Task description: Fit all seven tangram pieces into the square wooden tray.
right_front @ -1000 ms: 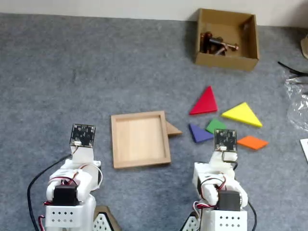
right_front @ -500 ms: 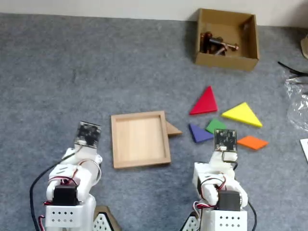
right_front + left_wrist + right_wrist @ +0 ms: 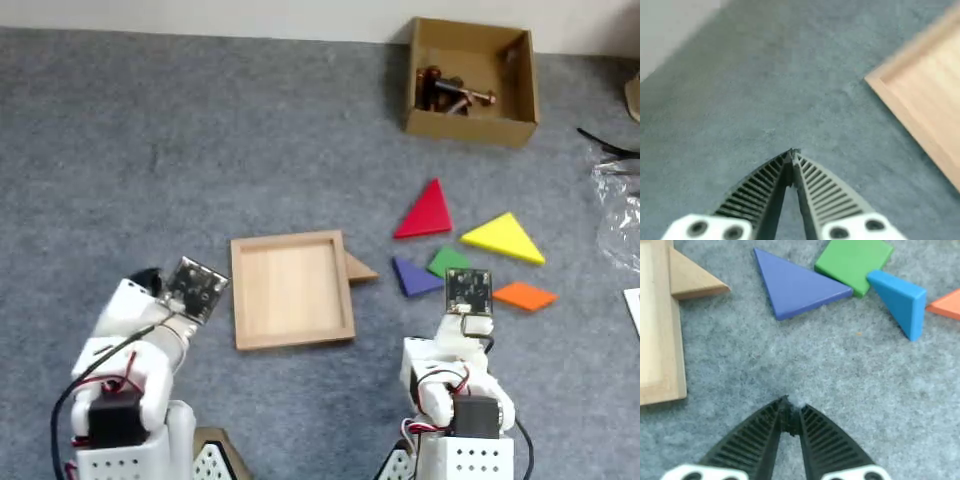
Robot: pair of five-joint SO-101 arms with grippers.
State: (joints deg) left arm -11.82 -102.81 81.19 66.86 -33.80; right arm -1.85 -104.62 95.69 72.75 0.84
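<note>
square wooden tray point(image 3: 292, 290) flat on grey carpet point(image 3: 150, 150), between both pincers | wooden triangle point(image 3: 360, 268) touching its edge on right gripper point(image 3: 792, 409) side; blue triangle point(image 3: 797, 284), green square point(image 3: 854, 261), light-blue piece point(image 3: 900, 297) just ahead of that gripper; red triangle point(image 3: 425, 212), yellow triangle point(image 3: 503, 238) farther beyond | left gripper point(image 3: 791, 156) beside tray; both pincers pressed together

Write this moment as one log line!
tray empty | left fingers shut, beside tray | right fingers shut, near blue triangle
</note>
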